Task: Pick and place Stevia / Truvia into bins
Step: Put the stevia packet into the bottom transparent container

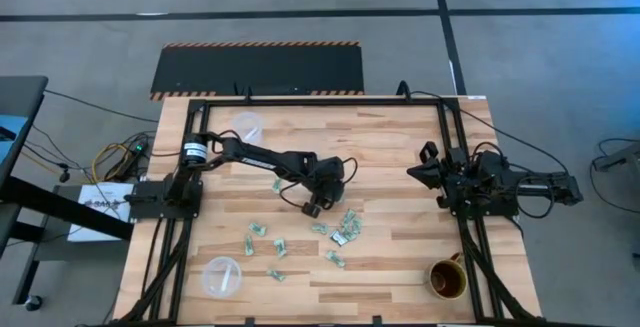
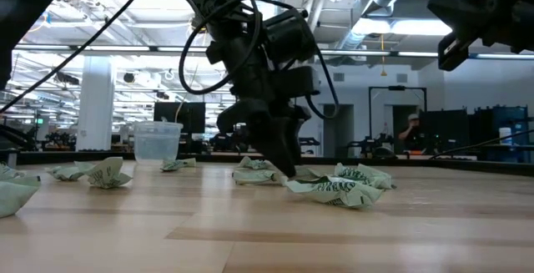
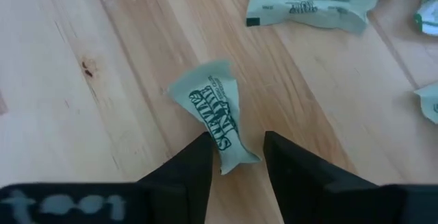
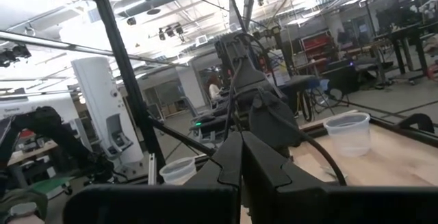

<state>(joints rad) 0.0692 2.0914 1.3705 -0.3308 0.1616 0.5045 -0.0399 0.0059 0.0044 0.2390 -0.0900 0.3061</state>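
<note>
Left gripper: the left gripper (image 3: pixel 236 157) is low over the middle of the counter (image 1: pixel 390 157), its fingers slightly parted with the tail end of a Stevia packet (image 3: pixel 215 114) between the tips; whether they actually pinch it cannot be told. The packet lies on the wood.
Same packet from above: hidden under the left gripper (image 1: pixel 312 205) in the high view.
Other packets: a loose scatter of sweetener packets (image 1: pixel 345 227) lies on the near half of the counter, several crumpled; their print is too small to read from above. In the left wrist view more packets are cut off by the frame.
Near bin: a clear cup (image 1: pixel 221 276) stands at the near left, apart from the packets.
Far bin: a second clear cup (image 1: pixel 246 125) stands by the far left edge.
Brown mug: the mug (image 1: pixel 448 278) sits at the near right.
Right gripper: the right gripper (image 1: pixel 418 171) is raised at the right side, its fingers pressed together, holding nothing.
</note>
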